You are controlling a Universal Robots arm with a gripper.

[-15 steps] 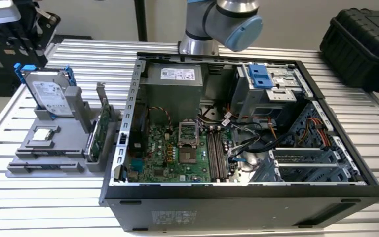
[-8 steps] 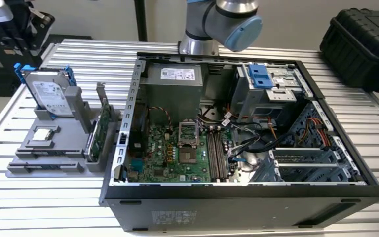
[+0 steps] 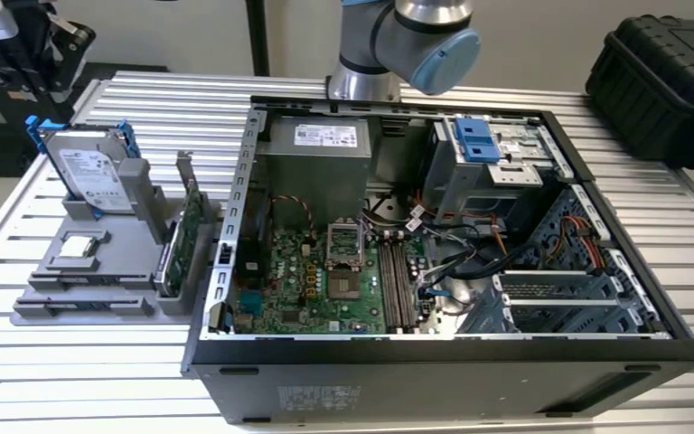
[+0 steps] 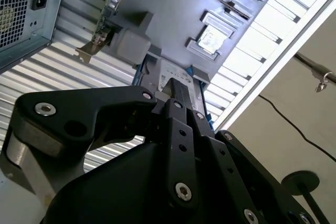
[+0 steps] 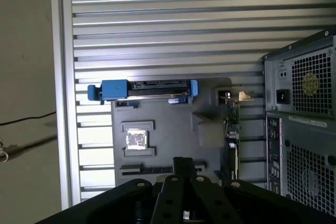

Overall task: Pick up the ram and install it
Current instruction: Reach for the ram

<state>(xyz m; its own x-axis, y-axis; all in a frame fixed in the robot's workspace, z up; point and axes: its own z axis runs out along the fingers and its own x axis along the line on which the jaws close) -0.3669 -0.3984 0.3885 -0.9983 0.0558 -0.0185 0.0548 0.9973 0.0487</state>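
A: Gripper state?
B: Gripper clenched, fingertips together, nothing held. Hanging high over the grey fixture tray, apart from every part on it.
A: Ram?
B: Ram seated in the long slot along one outer edge of the tray, untouched. Bare slatted surface beyond that edge.
A: Neighbours?
B: Processor chip in its pocket, with another long slot between it and the ram slot. Hard drive in its blue caddy at the opposite tray edge, well apart. Expansion card upright on the tray side nearest the computer case, close to the case wall.
A: Room at the board?
B: Case open on top. Memory slots between the processor socket on the exterior view's left and a cable bundle on the exterior view's right. Tight on the cable side.
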